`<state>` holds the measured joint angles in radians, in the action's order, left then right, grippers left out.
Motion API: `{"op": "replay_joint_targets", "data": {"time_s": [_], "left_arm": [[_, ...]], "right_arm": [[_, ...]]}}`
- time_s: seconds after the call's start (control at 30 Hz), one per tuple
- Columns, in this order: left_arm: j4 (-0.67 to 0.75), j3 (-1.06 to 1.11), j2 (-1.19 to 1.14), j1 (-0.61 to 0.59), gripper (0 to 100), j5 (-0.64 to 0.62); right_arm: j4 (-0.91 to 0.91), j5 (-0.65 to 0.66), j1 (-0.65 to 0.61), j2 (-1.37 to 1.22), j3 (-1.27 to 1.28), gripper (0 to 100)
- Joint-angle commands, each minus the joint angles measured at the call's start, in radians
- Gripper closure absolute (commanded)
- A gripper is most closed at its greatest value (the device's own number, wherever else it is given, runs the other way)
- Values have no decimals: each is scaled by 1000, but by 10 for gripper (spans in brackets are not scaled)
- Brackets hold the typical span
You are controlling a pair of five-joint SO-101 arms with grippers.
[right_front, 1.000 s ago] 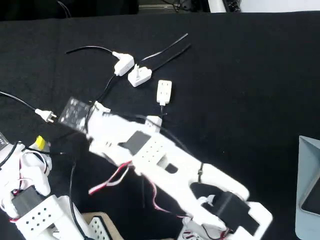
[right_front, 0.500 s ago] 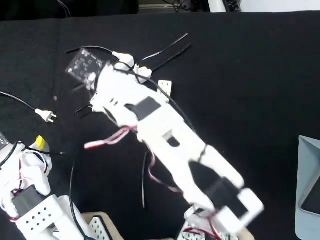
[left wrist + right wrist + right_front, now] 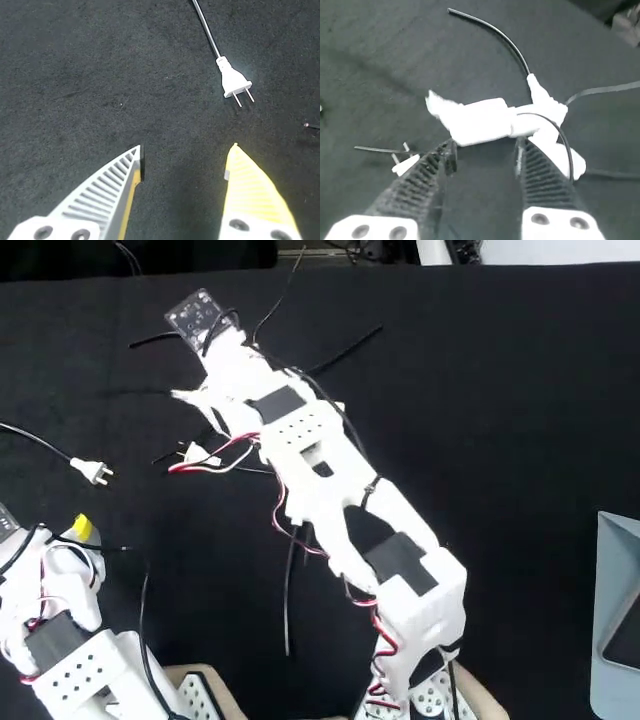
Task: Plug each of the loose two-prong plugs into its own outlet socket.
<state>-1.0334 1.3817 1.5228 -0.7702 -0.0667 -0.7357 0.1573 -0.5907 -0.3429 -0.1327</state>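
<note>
White two-prong plug [image 3: 232,82] on a thin black cord [image 3: 206,30]: lies flat and unplugged on the black cloth tabletop [image 3: 75,75], just ahead of the left hand [image 3: 184,167], whose grey and yellow fingers stand apart, holding nothing. Judged light, rigid and smooth-sided, with thin prongs that could bend and a springy cord that may tug it askew. Best taken across the flanks of the moulded body, behind the prongs, never by the cord. White rectangular outlet socket block [image 3: 480,121]: touches a second white plug body [image 3: 542,102], just beyond the right hand [image 3: 482,157], whose fingers are spread and empty. Judged light, likely to slide unless braced. Small white pronged plug [image 3: 404,164]: lies beside that hand.
</note>
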Motion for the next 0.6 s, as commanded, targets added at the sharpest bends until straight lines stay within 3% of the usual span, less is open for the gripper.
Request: {"op": "replay_joint_targets", "data": {"time_s": [0.0,0.1,0.4,0.57], "left_arm": [[21,-7,8,-10,733,-3],[21,-7,8,-10,733,-3],[21,-7,8,-10,733,-3],[21,-5,8,-10,733,-3]], "right_arm": [[-101,-84,-52,28,-61,806],[-140,-140,-101,12,-41,806],[-44,-138,-140,-174,-16,805],[18,-64,-140,-246,-16,806]]}}
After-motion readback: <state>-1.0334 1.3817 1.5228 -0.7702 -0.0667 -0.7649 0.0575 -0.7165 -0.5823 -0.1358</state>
